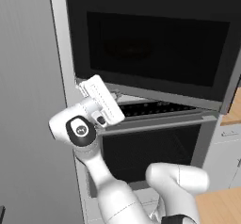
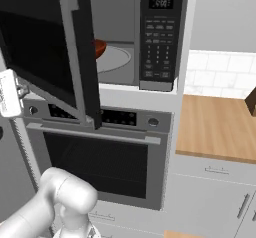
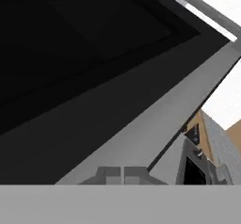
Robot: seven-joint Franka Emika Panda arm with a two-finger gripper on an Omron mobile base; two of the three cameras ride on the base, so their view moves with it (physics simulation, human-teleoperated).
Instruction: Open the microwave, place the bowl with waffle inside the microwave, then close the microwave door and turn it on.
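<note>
The microwave (image 2: 135,37) sits built into the tall cabinet above the oven (image 2: 100,157), and its door (image 2: 47,47) stands swung out on its left hinge, roughly half open. Through the gap, in the right base view, the light grey cavity shows with a reddish bowl (image 2: 100,47) already resting on the round plate inside; whether the waffle is in it cannot be made out. The tall grey bar handle (image 2: 75,57) runs down the door's free edge, and the keypad (image 2: 157,44) strip with its small display lies to the right of the opening.

The gripper (image 1: 89,87) is at the lower left corner of the door, close under its bottom edge — in the hand view the dark door face and its grey lower rim loom right in front of the camera. The fingertips are hidden low in that view and tucked against the door in the base views, so I cannot tell whether the jaws are spread or pressed together.

Judging by the bowl inside and the door ajar, the step in hand looks like closing the door. The next move calls for pushing the outer face of the door toward the cabinet until it shuts flush — then reaching across to the keypad to start it.
</note>
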